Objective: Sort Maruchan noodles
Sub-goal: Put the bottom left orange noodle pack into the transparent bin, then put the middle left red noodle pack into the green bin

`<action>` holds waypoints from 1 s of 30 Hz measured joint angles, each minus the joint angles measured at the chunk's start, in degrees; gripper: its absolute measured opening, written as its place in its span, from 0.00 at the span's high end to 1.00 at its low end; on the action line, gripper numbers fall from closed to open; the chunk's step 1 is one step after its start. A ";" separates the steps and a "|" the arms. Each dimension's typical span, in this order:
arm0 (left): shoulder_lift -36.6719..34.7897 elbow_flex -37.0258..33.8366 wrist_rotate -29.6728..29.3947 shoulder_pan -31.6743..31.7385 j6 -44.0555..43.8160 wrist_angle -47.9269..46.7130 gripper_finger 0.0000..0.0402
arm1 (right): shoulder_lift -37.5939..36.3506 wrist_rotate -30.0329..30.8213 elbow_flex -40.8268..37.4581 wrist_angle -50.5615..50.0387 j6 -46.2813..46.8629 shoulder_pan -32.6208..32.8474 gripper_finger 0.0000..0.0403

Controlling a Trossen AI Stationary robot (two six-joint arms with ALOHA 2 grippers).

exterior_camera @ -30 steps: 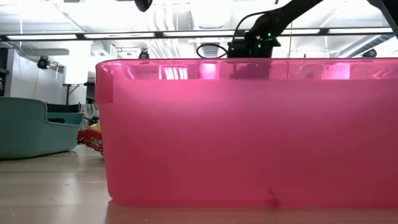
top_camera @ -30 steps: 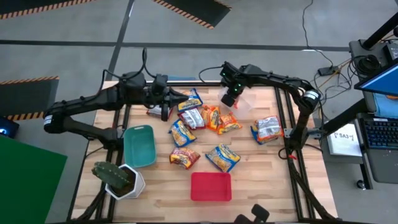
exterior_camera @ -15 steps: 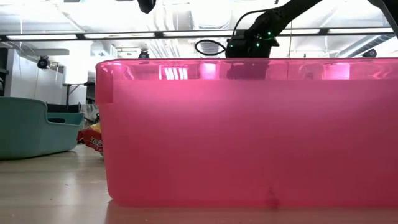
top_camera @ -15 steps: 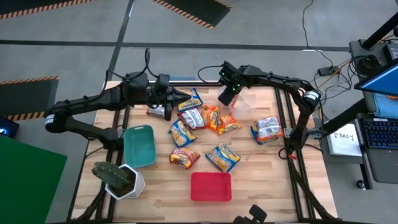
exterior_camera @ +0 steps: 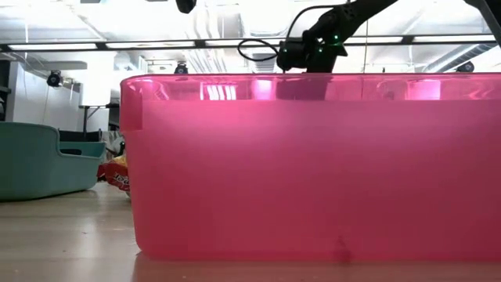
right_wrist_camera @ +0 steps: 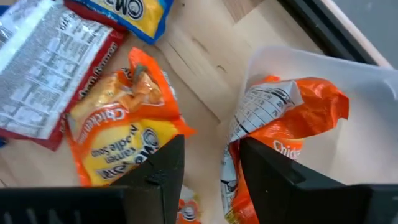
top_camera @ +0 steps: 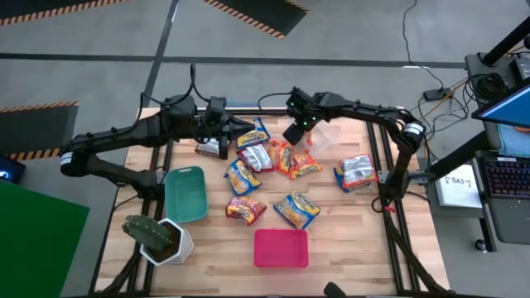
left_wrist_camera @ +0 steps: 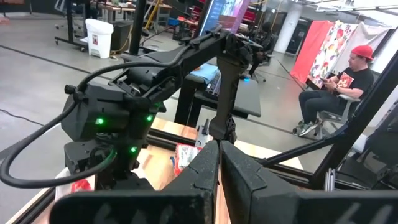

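Orange plastic shows on both sides of the right gripper point(right_wrist_camera: 208, 155), whose fingers stand apart with nothing between them. On one side an orange packet point(right_wrist_camera: 292, 115) lies crumpled inside the clear bin point(right_wrist_camera: 360, 87). On the other a second orange packet point(right_wrist_camera: 124, 127) lies flat on the wooden table point(right_wrist_camera: 205, 68), just beside the bin's wall. A silver-and-red packet point(right_wrist_camera: 43, 68) and a blue-and-yellow packet point(right_wrist_camera: 134, 9) lie a little further out.

From above, the right gripper point(top_camera: 296, 132) has slid off the clear bin point(top_camera: 330, 132) over the last second and now hangs at the edge of the central pile point(top_camera: 269, 156). That shift, with the fingers released and a packet already in the bin, suggests one orange delivery is finished and the arm is lining up on the next. The orange packet beneath it looks the likeliest choice.

The left gripper point(top_camera: 248, 130) waits at the pile's other edge, facing the right arm, its fingers pressed together on nothing.

Most of the sorting seems still ahead. Other loose packets point(top_camera: 296, 209) are spread over the table's middle and right. The teal bin point(top_camera: 185, 194) and red bin point(top_camera: 281, 247) near the front show no packets from above.
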 joint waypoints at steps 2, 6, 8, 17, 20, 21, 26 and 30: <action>0.00 0.00 0.00 0.00 0.00 0.09 1.00 | 0.00 0.13 -0.02 0.88 1.24 0.61 0.64; 0.00 0.00 0.00 0.00 -0.02 0.74 1.00 | 0.00 0.13 -0.02 2.55 3.02 1.73 0.64; 0.00 0.00 0.00 0.00 -0.02 0.92 1.00 | 0.00 0.13 -0.02 2.83 3.46 1.99 0.64; 0.00 0.00 0.08 0.00 -0.26 0.69 1.00 | -0.03 0.16 1.27 1.48 5.89 1.77 0.63; 0.01 0.00 0.06 -0.01 -0.06 -0.38 1.00 | -0.45 0.16 3.57 -0.62 6.03 1.77 0.63; 0.10 0.00 -0.03 0.01 -0.01 -0.91 1.00 | -0.50 0.16 4.61 -1.89 6.42 1.77 0.63; 0.97 0.00 -3.09 0.11 0.01 -5.45 1.00 | -0.75 -2.41 11.85 -11.83 9.18 1.86 0.63; 2.47 0.00 -4.02 0.17 0.01 -10.72 1.00 | -3.25 -8.39 14.91 -15.80 10.69 2.93 0.63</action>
